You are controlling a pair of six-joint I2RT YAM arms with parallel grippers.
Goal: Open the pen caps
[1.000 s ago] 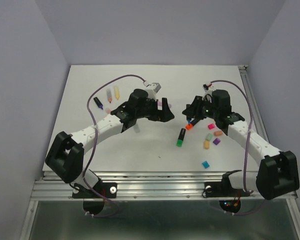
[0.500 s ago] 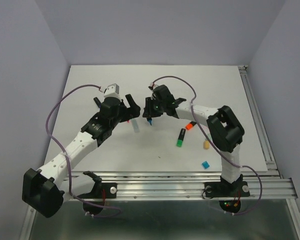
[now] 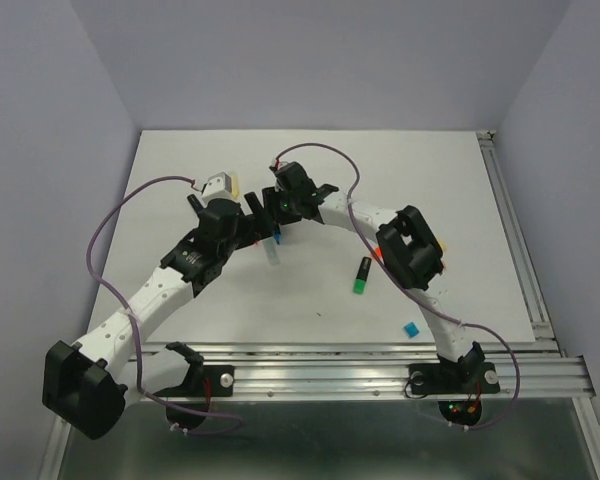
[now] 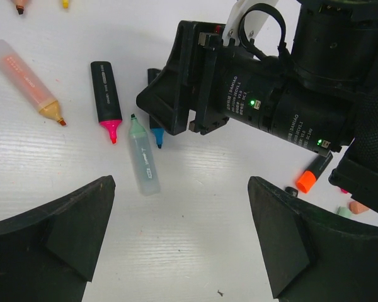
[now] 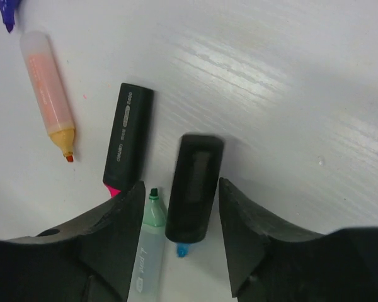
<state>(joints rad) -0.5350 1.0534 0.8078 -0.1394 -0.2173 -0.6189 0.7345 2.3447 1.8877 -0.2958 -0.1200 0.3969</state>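
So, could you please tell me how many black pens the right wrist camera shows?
2: a pink-tipped pen left of centre and a blue-tipped pen between the fingers of the right end effector. Others may be hidden.

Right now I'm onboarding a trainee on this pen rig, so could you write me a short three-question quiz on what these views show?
1. True or false: the left fingers stand wide apart, gripping nothing.
2. Seen between the right fingers in the right wrist view, the black pen has a tip of which colour? A pink, B blue, C orange.
3. Fill in: in the top view, the small loose cap nearest the front edge of the table is ____.
Key: 1 true; 2 B; 3 blue.
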